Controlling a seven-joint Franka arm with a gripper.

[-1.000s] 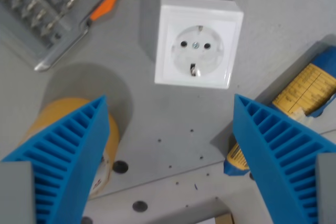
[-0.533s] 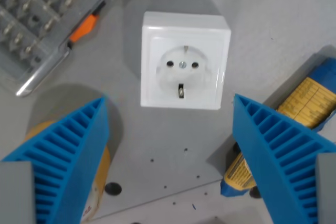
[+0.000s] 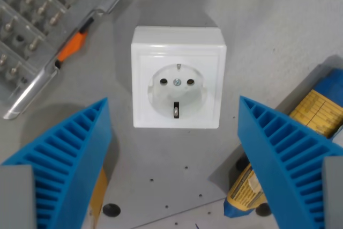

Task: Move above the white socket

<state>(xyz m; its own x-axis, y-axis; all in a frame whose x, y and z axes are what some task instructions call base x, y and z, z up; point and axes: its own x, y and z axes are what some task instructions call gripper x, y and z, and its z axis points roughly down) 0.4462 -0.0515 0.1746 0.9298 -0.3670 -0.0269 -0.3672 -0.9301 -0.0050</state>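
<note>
Below, one grey table [image 3: 289, 20]. Then one end effector [image 3: 174, 159], wide open, nothing held, two blue fingers [image 3: 64, 154]. One white socket [image 3: 178, 85] flat on table, just ahead of the fingertips, roughly centred between them. One bit case [image 3: 37, 20] top left. One blue-yellow pack [image 3: 316, 116] right. One orange latch [image 3: 72, 46].

Matte grey tabletop [image 3: 278, 20], evenly lit, apparently with small holes.
</note>
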